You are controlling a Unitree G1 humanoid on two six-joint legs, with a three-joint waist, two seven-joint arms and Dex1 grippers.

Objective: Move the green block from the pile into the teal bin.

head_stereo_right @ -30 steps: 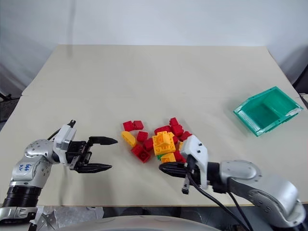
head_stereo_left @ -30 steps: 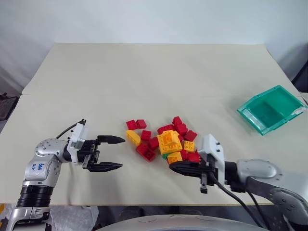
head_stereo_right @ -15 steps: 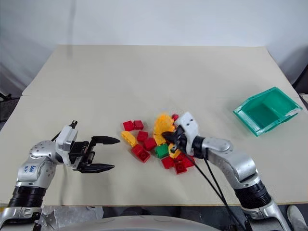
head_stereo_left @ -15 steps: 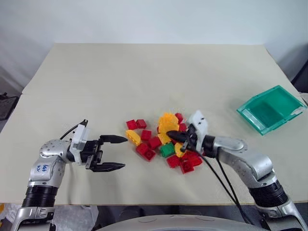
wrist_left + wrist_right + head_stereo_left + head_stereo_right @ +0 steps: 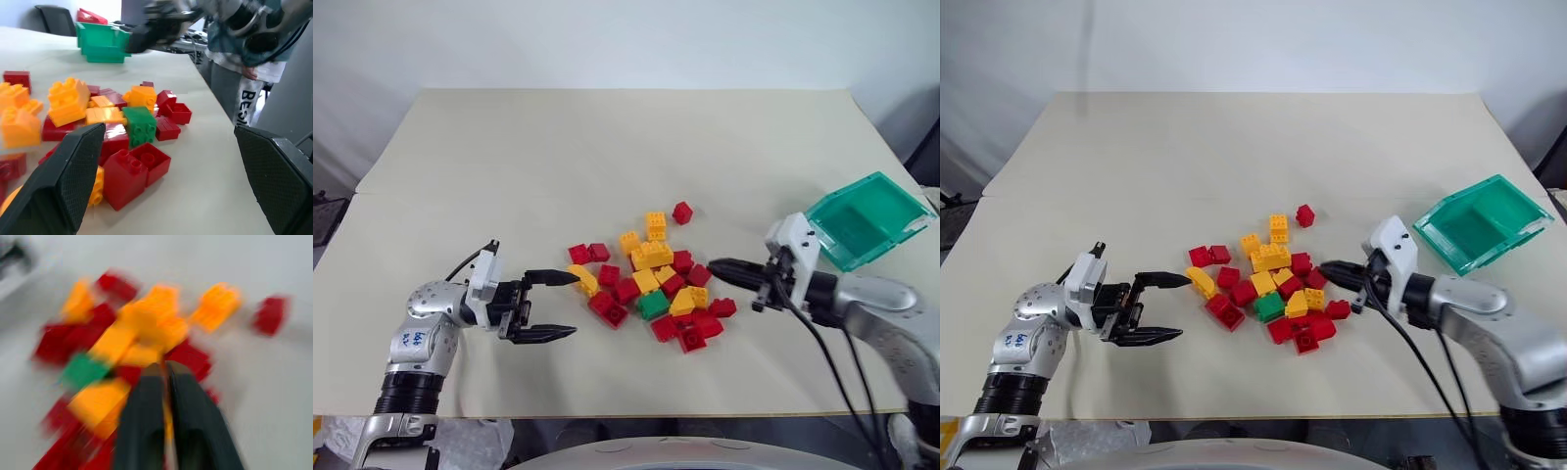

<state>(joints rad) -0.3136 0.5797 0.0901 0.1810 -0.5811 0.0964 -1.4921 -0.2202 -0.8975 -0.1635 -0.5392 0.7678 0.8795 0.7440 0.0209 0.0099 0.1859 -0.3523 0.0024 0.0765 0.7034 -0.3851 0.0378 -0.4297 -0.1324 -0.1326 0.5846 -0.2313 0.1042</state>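
Note:
The green block (image 5: pixel 653 305) lies uncovered on the near side of the pile (image 5: pixel 651 274) of red and yellow bricks at mid-table, with red bricks touching it; it also faces my left wrist camera (image 5: pixel 140 125). My left gripper (image 5: pixel 570 305) hangs open just left of the pile, level and pointing at it, holding nothing. My right gripper (image 5: pixel 715 266) sits right of the pile, pointing back at it, its fingers (image 5: pixel 146 396) close together with a thin slit and nothing held. The teal bin (image 5: pixel 891 233) stands tilted at the table's right edge, beyond the right hand.
A lone red brick (image 5: pixel 682 211) and a yellow brick (image 5: pixel 655 225) lie on the far side of the pile. The table's near edge runs just below both arms. In the left wrist view a person (image 5: pixel 247 93) stands past the table's edge.
My right gripper swept up through the pile from its near side and pulled out to the right. Bricks scattered, some went farther back, and the green block came into plain view. The left gripper stayed put.

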